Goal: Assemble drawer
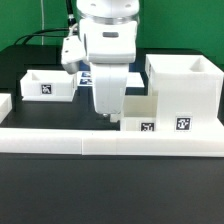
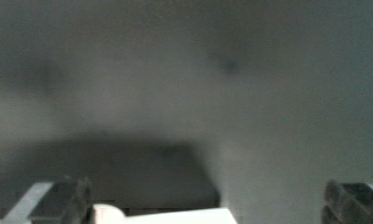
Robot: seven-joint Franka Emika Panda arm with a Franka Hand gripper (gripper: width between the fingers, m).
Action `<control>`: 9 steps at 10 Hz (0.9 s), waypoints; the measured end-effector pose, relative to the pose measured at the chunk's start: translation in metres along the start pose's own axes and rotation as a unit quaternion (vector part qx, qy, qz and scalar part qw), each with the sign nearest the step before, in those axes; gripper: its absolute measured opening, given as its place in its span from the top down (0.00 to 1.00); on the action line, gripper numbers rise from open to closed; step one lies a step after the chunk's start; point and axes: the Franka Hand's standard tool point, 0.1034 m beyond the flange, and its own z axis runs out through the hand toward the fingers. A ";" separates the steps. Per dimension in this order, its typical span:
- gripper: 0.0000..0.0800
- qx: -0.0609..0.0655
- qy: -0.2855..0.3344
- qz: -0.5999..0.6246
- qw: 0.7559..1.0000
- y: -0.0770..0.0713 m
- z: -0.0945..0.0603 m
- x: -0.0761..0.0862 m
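- Hanging from the white arm (image 1: 105, 45) over the middle of the black table (image 1: 40, 190), the gripper (image 1: 107, 112) points straight down.
- In the wrist view the gripper (image 2: 204, 205) has its two fingers (image 2: 58, 200) spread wide apart at either side of the picture, with nothing pinched between them.
- A white piece (image 2: 165, 215) shows at the edge of the wrist view, lying nearer one finger than the other (too blurred to say which part it is). The rest of that view is dim grey surface.
- The housing (image 1: 185, 85) stands upright on the exterior view's right, a tall white box with its open side up, and it carries a square tag (image 1: 182, 125) low on its front.
- The near tray (image 1: 138, 108) sits just beside the housing, on the side toward the gripper, and it has a tag of its own on its front. Whether the two touch cannot be told.
- The gripper's lower end appears close to the near tray's outer wall, but how far before or behind it is not clear.
- The lone tray (image 1: 47, 84) sits well apart from the others on the exterior view's left, open top up, with a tag facing the camera.
- A long low rail (image 1: 60, 138) runs across the front of the table and hides the bases of the housing and the near tray.
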 end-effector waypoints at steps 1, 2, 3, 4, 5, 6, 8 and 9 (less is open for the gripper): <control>0.19 0.001 -0.002 0.023 1.000 0.000 0.001 0.002; 0.19 0.002 -0.010 0.039 0.999 0.000 0.000 0.004; 0.19 0.005 -0.016 0.047 0.999 0.002 -0.002 0.005; 0.19 0.009 -0.019 0.060 0.998 0.002 -0.005 0.006; 0.19 0.011 -0.020 0.066 0.998 0.003 -0.005 0.006; 0.19 0.009 -0.019 0.066 0.998 0.004 -0.004 0.005; 0.19 0.009 -0.019 0.067 0.998 0.004 -0.004 0.005; 0.19 0.010 -0.019 0.064 0.998 0.004 -0.004 0.005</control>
